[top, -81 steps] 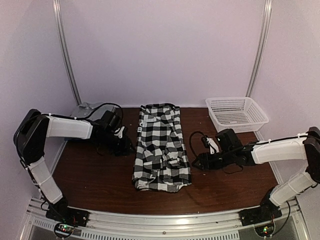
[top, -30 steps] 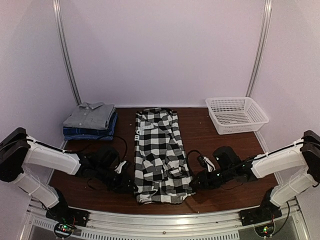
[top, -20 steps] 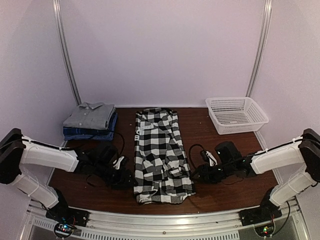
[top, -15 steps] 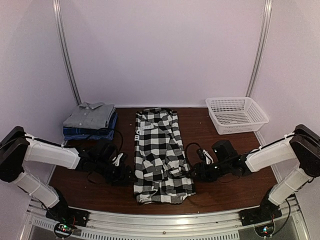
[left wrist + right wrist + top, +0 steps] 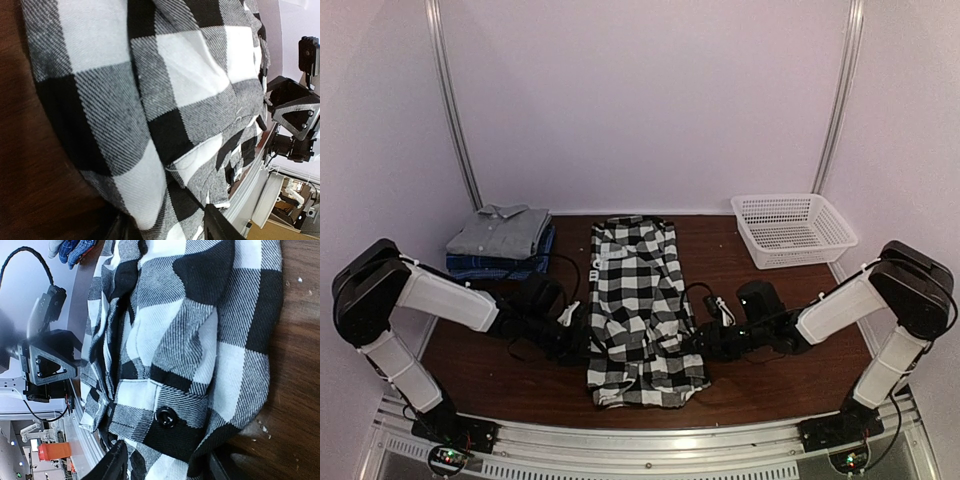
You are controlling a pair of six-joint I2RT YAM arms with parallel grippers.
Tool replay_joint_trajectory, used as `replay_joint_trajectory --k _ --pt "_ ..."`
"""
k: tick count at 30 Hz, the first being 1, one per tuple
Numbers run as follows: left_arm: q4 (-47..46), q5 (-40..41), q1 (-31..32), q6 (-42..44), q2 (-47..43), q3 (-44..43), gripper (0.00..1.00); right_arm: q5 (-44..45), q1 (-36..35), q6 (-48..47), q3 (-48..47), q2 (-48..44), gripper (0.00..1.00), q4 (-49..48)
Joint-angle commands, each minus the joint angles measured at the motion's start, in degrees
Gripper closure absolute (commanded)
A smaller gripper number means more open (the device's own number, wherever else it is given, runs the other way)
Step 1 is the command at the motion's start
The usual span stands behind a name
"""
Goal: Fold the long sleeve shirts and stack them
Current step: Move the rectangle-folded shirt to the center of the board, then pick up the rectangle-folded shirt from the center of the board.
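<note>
The black-and-white plaid shirt lies lengthwise in the middle of the table, folded into a long strip, collar at the far end. My left gripper is low at its left edge, my right gripper low at its right edge, both toward the near end. In the left wrist view the plaid cloth fills the frame and its edge lies between the open jaws of the left gripper. In the right wrist view a buttoned fold lies between the open jaws of the right gripper.
A folded light grey shirt sits on folded dark blue shirts at the back left. A white mesh basket stands at the back right. Bare brown table lies at the near right.
Both grippers have moved only slightly inward at the shirt's side edges. The shirt has barely shifted.
</note>
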State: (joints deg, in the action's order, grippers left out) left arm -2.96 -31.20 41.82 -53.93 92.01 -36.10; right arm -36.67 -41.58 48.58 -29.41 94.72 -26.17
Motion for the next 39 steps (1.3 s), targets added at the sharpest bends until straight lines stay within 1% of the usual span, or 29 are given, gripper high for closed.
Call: replay_joint_trajectory --k 1,6,10,13,16,18,20,24,29,39 --pt "-1.7 -1.3 0.0 -0.3 3.4 -0.7 0.51 -0.5 0.3 2.2 1.1 2.3 0.52 -2.7" --pt "-2.9 -2.3 1.0 -2.0 4.9 -1.9 0.56 -0.7 0.2 2.8 1.2 3.2 0.62 -4.2" --pt "-3.7 -2.6 1.9 -3.6 5.4 -2.2 0.61 -1.2 -0.1 2.9 1.0 3.4 0.75 -4.9" --pt "-4.1 -2.6 2.6 -4.7 4.6 -1.9 0.66 -0.3 -0.7 2.5 1.1 2.4 0.83 -4.5" --pt "-4.0 -2.3 3.2 -5.5 3.2 -1.6 0.76 0.1 -1.4 2.3 1.6 1.1 0.92 -3.4" --pt "-4.0 -2.0 3.9 -6.2 1.9 -1.0 0.84 0.2 -2.0 2.5 2.4 -0.2 0.95 -3.1" --pt "-3.9 -1.5 4.6 -7.1 0.3 0.1 0.90 0.4 -2.5 3.1 3.3 -2.0 0.98 -2.7" --pt "-3.8 -0.6 5.5 -9.1 -4.1 3.3 1.00 1.2 -3.6 3.6 5.0 -6.6 1.00 -0.7" --pt "-3.9 -0.1 5.8 -10.4 -8.0 5.7 1.00 2.1 -4.2 3.2 5.7 -10.6 1.00 2.3" --pt "-7.4 -2.3 5.8 -12.3 -8.7 5.7 1.00 1.6 -4.2 3.1 3.3 -11.7 1.00 4.4"
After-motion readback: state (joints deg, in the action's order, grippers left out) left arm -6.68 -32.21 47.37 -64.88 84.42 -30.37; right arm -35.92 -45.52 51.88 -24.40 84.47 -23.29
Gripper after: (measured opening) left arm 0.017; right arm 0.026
